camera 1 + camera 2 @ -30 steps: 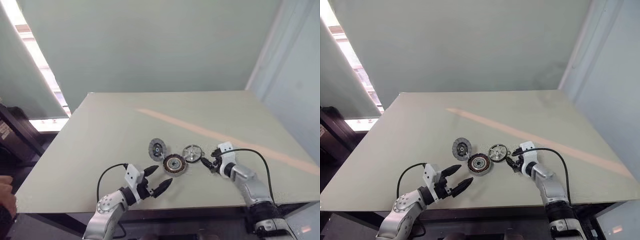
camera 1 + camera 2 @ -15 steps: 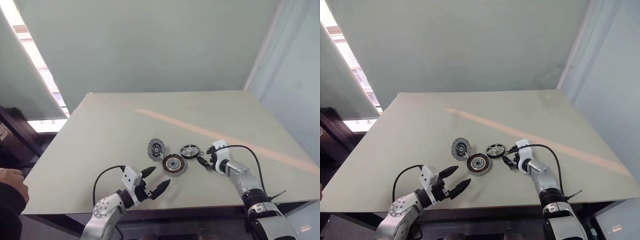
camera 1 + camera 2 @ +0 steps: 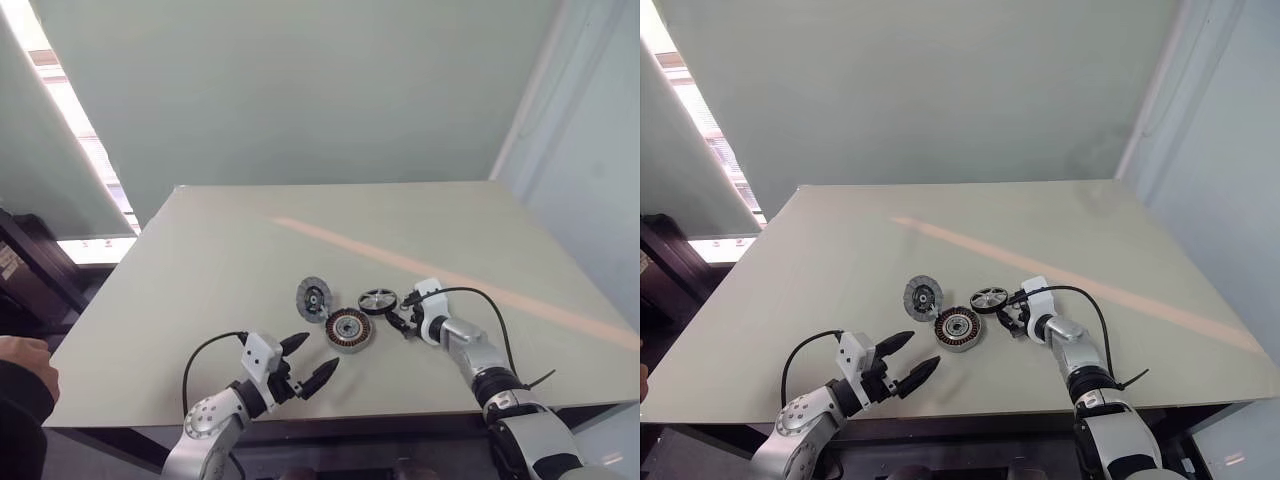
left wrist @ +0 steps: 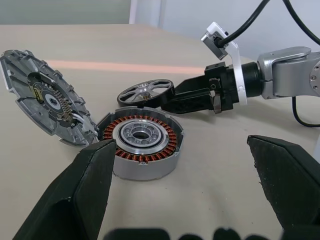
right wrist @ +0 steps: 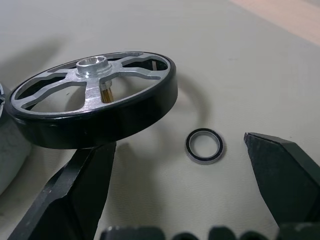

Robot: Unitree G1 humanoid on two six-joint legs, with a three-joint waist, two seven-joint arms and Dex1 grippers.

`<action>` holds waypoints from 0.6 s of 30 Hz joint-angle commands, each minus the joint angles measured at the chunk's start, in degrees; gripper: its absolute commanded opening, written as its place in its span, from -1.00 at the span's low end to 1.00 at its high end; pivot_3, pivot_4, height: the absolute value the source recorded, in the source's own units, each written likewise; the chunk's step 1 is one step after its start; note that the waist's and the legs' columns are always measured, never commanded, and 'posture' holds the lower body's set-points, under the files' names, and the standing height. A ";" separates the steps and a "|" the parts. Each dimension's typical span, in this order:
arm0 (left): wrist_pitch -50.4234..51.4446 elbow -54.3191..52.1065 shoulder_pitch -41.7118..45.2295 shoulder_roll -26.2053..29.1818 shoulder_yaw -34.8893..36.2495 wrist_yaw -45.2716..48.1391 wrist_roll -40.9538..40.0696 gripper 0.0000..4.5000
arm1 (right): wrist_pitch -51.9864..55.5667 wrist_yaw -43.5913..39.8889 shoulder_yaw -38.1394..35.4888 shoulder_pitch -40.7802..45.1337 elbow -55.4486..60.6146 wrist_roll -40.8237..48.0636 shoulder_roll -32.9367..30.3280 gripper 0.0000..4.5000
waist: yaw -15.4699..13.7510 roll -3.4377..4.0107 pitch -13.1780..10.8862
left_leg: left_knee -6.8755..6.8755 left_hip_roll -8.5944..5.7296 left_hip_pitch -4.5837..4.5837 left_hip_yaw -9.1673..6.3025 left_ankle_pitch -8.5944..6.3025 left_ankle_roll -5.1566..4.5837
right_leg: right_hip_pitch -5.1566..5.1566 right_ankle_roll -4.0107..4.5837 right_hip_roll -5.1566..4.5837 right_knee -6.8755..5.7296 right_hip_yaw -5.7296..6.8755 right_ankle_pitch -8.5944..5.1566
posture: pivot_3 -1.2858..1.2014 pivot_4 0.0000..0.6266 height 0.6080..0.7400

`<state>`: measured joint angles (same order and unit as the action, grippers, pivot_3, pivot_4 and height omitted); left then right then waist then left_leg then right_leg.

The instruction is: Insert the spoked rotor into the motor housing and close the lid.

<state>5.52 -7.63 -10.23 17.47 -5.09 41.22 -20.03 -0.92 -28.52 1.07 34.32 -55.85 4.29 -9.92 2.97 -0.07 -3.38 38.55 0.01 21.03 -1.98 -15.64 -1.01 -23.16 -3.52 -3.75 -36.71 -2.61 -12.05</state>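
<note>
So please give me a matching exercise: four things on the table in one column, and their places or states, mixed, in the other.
Things:
1. spoked rotor
2. motor housing
3. lid
4. small ring

Descriptions:
A. lies flat on the table beside the rotor
B. leans tilted against the housing
C. shows copper windings, top open
D. tilted, just ahead of the right gripper

Pairs: 1-D, 2-C, 3-B, 4-A

The motor housing (image 3: 349,329) lies between the lid (image 3: 314,298) and spoked rotor (image 3: 378,300).

L tool (image 3: 308,360) open (R tool (image 3: 402,322) too).
</note>
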 commanded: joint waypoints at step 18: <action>-1.46 -2.52 0.74 -0.42 -0.42 0.06 0.07 1.00 | -3.04 1.80 -0.79 2.34 -2.83 -1.63 0.28 0.10 | 0.05 0.01 0.01 | -0.02 0.00 -0.17 0.00 0.00 0.00 | 0.19 0.01 0.01 0.00 -0.02 0.00 | 0.03 -1.00 1.00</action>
<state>5.36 -7.72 -10.23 17.16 -5.52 41.24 -20.00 -3.07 -26.78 0.78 35.40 -58.99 2.76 -9.85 3.03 -0.05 -3.38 38.53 0.02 20.85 -1.98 -15.64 -1.01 -22.97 -3.51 -3.73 -36.71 -2.63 -12.05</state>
